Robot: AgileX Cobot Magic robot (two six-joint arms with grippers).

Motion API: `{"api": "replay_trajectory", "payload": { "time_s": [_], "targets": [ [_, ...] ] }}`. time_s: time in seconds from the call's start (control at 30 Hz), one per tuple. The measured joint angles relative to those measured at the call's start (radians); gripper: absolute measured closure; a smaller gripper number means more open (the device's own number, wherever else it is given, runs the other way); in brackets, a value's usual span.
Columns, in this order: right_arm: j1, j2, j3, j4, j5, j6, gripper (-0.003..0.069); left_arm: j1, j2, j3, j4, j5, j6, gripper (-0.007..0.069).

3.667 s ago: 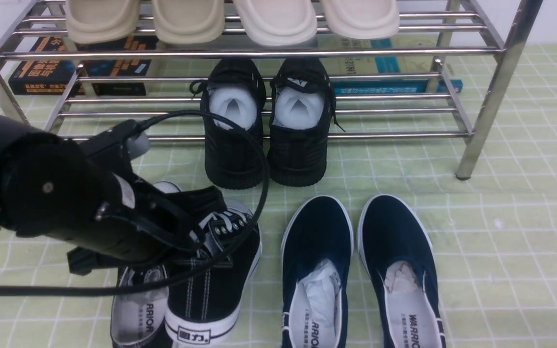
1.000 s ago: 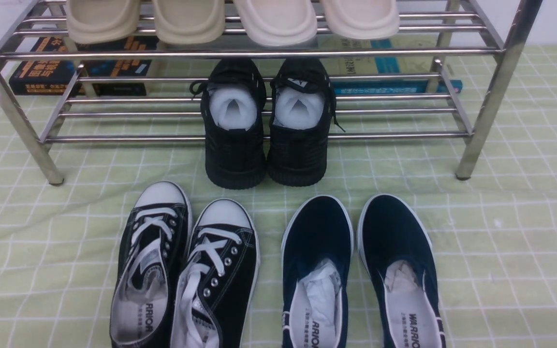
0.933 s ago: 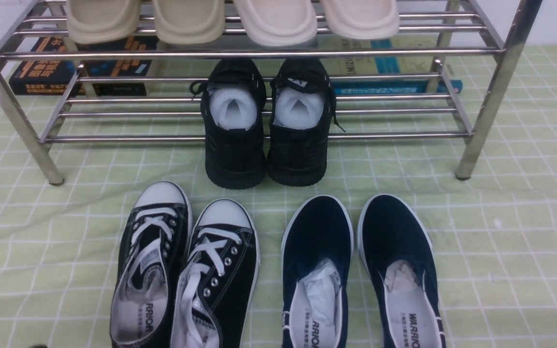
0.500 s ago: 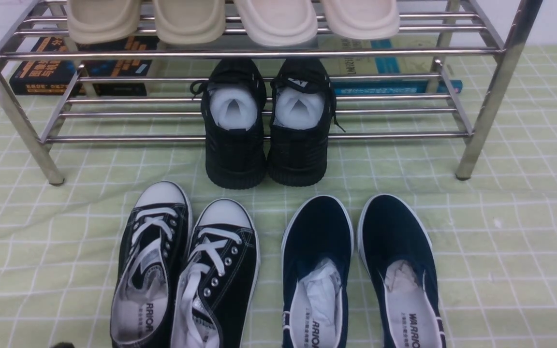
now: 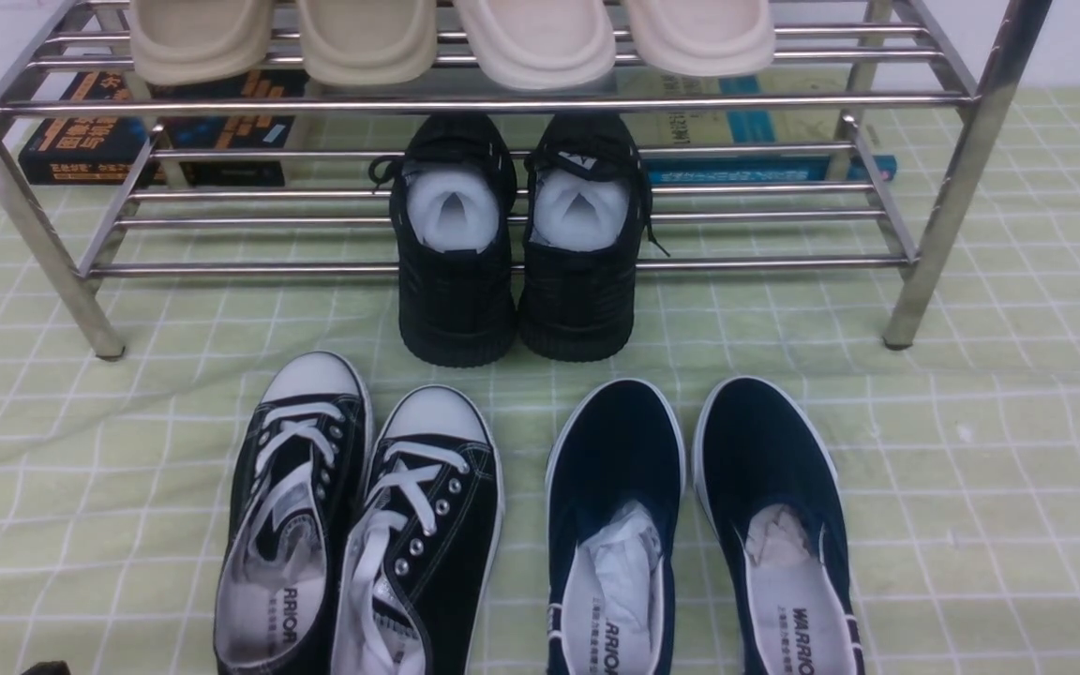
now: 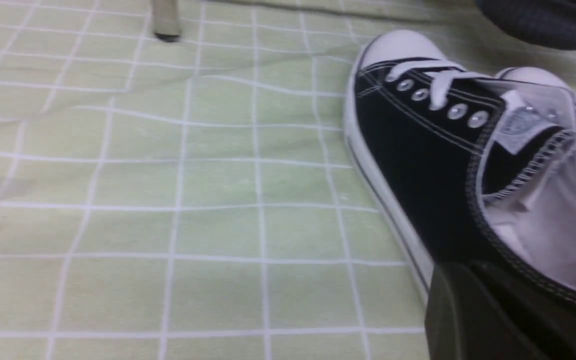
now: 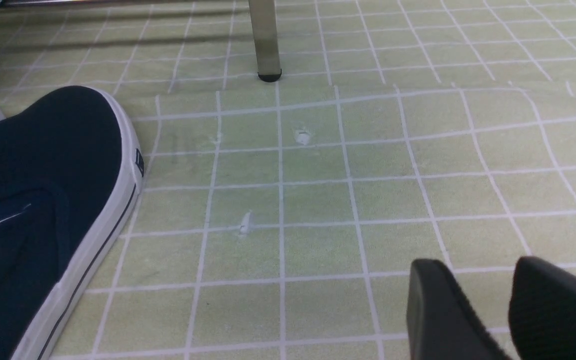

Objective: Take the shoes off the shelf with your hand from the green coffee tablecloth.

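A: Where are the sneakers (image 5: 362, 525) with the white toe caps?

B: Flat on the green tablecloth (image 5: 990, 450), side by side and touching, in front of the shelf (image 5: 502, 101) and off its rails. Their toes point toward the shelf, and they lie nearer its left leg than its right one.

A: What else is near the shelf?

B: A pair of all-black sneakers (image 5: 517, 244) stuffed with white paper leans on the shelf's lower rails, soles hanging over its front bar. Four beige slippers (image 5: 451, 37) sit on the shelf's upper tier. Books (image 5: 156, 131) lie on the cloth behind the shelf. A pair of navy slip-ons (image 5: 699, 525) rests in front of the shelf too, on the far side of the white-toed pair from the shelf's left leg.

A: And the left gripper (image 6: 498, 320)?

B: Two dark fingers show in its wrist view, low by the heel side of the nearer white-toed sneaker and holding nothing; the jaws are together.

A: The right gripper (image 7: 488, 310)?

B: Two black fingers (image 7: 443, 310) show a narrow gap between them, over bare cloth, well short of the shelf's right leg. The jaws are apart.
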Motion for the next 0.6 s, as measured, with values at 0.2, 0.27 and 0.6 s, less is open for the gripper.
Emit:
{"api": "replay_trajectory", "payload": {
  "time_s": [0.2,0.27,0.6],
  "targets": [
    [0.0,0.0,0.0,0.0,0.0,0.0,0.0418,0.066,0.0,0.0,0.007,0.001,0.001,0.0581],
    [0.0,0.0,0.0,0.0,0.0,0.0,0.0418,0.099,0.0,0.0,0.007,0.001,0.001,0.0581],
    [0.0,0.0,0.0,0.0,0.0,0.0,0.0418,0.213,0.0,0.0,0.018,-0.004,0.001,0.0571]
  ]
}}
